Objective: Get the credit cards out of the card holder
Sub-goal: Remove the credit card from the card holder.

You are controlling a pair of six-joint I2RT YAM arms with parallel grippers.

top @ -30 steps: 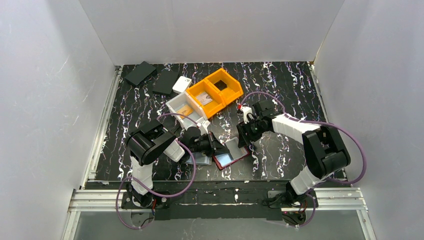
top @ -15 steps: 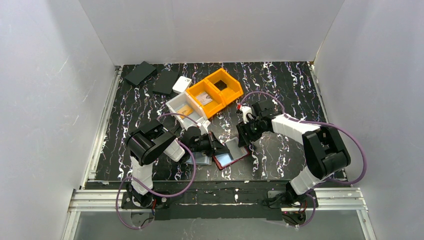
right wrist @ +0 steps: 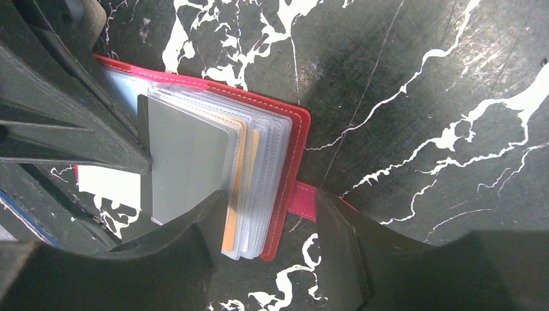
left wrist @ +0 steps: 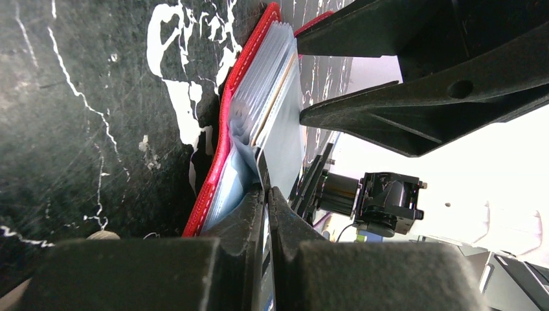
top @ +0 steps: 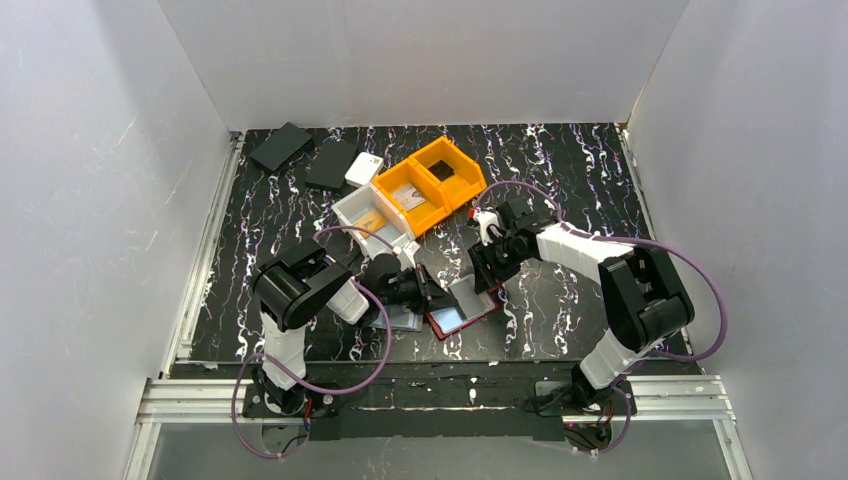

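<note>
Starting at the near edge of the counter (top: 560, 180), the left gripper (left wrist: 267, 194) lies low beside the red card holder (top: 462, 305). Its jaws are pressed together on a thin leaf at the holder's open side. The right wrist view suggests this leaf is the grey card (right wrist: 184, 162), which is still mostly inside the top clear sleeve (right wrist: 265, 162) with one edge tucked under those fingers.

Just beside the holder, under the left arm, sits a small flat pile (top: 405, 320) that looks like cards already taken out, though it is too small to be sure.

The holder lies open on the counter between the two arms. Its fanned sleeves are thick, and at least one orange card (right wrist: 249, 181) shows inside them.

On the far side, the right gripper (right wrist: 267, 201) hangs over the holder's strap edge. Its jaws are apart, one finger on each side of the corner, and they clamp nothing.

I judge the task to be partway through. One card is being worked loose, some may already be out, and others remain in the sleeves.

Farther back stand a white bin (top: 350, 212) and two orange bins (top: 455, 195), each holding something small. Beyond them, two dark wallets (top: 305, 155) lie at the far left corner.
</note>
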